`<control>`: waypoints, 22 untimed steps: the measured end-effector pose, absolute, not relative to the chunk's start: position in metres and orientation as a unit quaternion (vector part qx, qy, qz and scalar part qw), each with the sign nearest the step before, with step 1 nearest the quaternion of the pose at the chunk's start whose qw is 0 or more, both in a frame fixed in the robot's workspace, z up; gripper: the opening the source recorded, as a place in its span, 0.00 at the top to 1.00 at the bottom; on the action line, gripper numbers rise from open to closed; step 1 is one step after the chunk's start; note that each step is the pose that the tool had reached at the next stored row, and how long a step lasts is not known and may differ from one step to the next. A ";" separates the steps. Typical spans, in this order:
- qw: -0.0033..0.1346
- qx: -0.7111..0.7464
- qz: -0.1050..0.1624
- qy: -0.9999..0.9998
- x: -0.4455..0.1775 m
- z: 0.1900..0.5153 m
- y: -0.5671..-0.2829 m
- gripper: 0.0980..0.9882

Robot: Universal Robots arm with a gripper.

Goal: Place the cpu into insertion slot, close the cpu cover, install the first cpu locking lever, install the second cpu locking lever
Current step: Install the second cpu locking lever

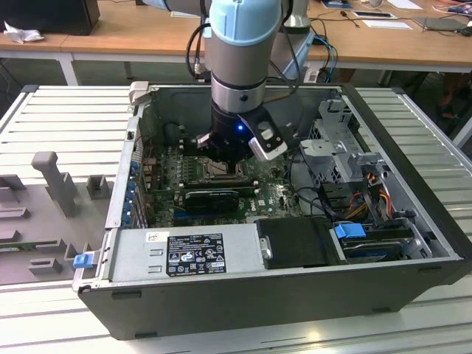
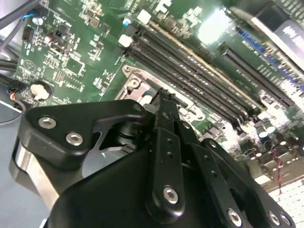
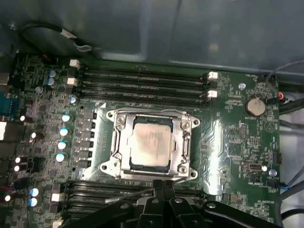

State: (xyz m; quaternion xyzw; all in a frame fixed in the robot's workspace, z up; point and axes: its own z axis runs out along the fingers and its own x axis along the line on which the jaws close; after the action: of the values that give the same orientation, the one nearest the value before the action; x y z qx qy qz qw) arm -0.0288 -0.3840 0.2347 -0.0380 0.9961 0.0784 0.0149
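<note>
Chip point(image 3: 151, 143) seated in its socket point(image 3: 183, 142), cover point(image 3: 124, 137) down around it — my hand point(image 3: 164, 186), fingers together and empty, hovers at the frame's near edge.

A: What's hidden?
B: In the exterior view the arm point(image 1: 240, 66) covers part of the insertion slot point(image 1: 214, 171).
A: And the gripper point(image 3: 164, 184)?
B: In the first wrist view the picture's edge cuts its body, and its fingertips overlap the cpu cover point(image 3: 183, 145).
</note>
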 end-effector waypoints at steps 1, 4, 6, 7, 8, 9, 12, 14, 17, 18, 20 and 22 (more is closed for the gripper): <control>0.015 -0.038 0.079 0.996 -0.032 0.235 -0.384 0.99; 0.015 -0.038 0.080 0.996 -0.044 0.234 -0.386 0.99; 0.015 -0.039 0.081 0.996 -0.054 0.233 -0.386 0.99; 0.015 -0.039 0.081 0.996 -0.059 0.232 -0.386 0.99; 0.015 -0.039 0.082 0.996 -0.061 0.231 -0.387 0.99; 0.015 -0.039 0.084 0.996 -0.061 0.228 -0.387 0.99; 0.015 -0.039 0.089 0.995 -0.061 0.221 -0.387 0.99; 0.015 -0.039 0.092 0.995 -0.062 0.218 -0.387 0.99; 0.015 -0.040 0.095 0.995 -0.063 0.214 -0.388 0.99; 0.015 -0.041 0.096 0.994 -0.063 0.213 -0.388 0.99; 0.015 -0.041 0.099 0.994 -0.065 0.210 -0.389 0.99; 0.016 -0.042 0.110 0.993 -0.069 0.210 -0.392 0.99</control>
State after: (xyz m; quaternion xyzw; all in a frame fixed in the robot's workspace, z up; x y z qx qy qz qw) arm -0.0685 -0.3916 0.2095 -0.0417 0.9930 0.1098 0.0157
